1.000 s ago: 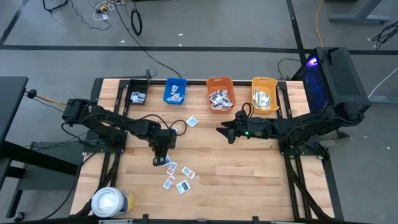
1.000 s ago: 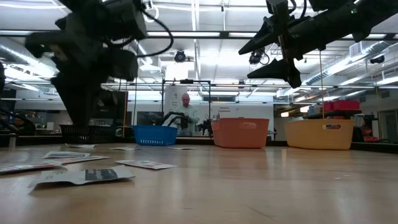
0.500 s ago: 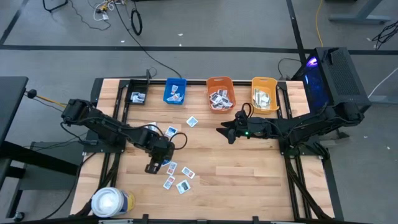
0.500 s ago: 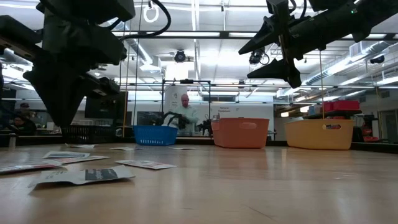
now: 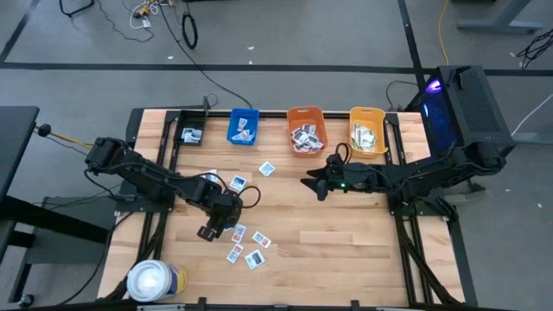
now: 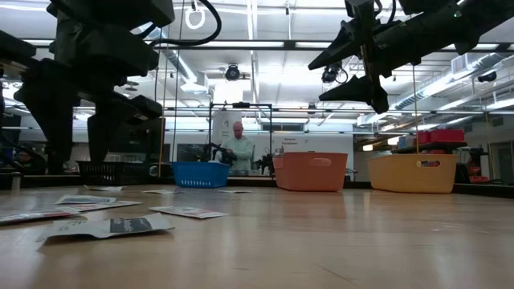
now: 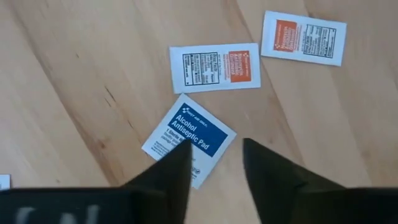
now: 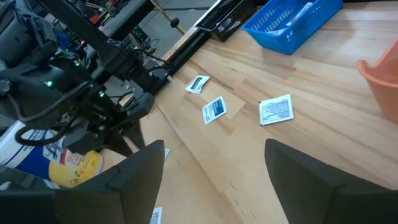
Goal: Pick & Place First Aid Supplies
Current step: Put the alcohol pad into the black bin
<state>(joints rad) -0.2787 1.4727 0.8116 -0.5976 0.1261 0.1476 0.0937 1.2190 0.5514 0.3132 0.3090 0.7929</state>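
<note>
Small flat first aid packets lie scattered on the wooden table (image 5: 346,233). My left gripper (image 7: 214,163) hangs open, pointing down over a blue-print alcohol pad packet (image 7: 189,138); its fingers stand above it and touch nothing. Two orange-print packets (image 7: 215,67) (image 7: 303,38) lie just beyond. In the high view this gripper (image 5: 207,231) is at the left of the near packet cluster (image 5: 239,233). My right gripper (image 5: 309,183) waits open above the table's middle, with nothing between its fingers (image 8: 137,180).
A black tray (image 5: 190,136), a blue bin (image 5: 244,126), an orange bin (image 5: 305,130) and a yellow bin (image 5: 368,130) line the far edge, with packets inside. A large white-lidded tub (image 5: 154,281) stands at the near left corner. Loose packets (image 5: 267,169) lie near the blue bin.
My left gripper has gone a little toward the table's near left, rolled about its own axis, and opened from shut. The packets on the table lie where they were.
</note>
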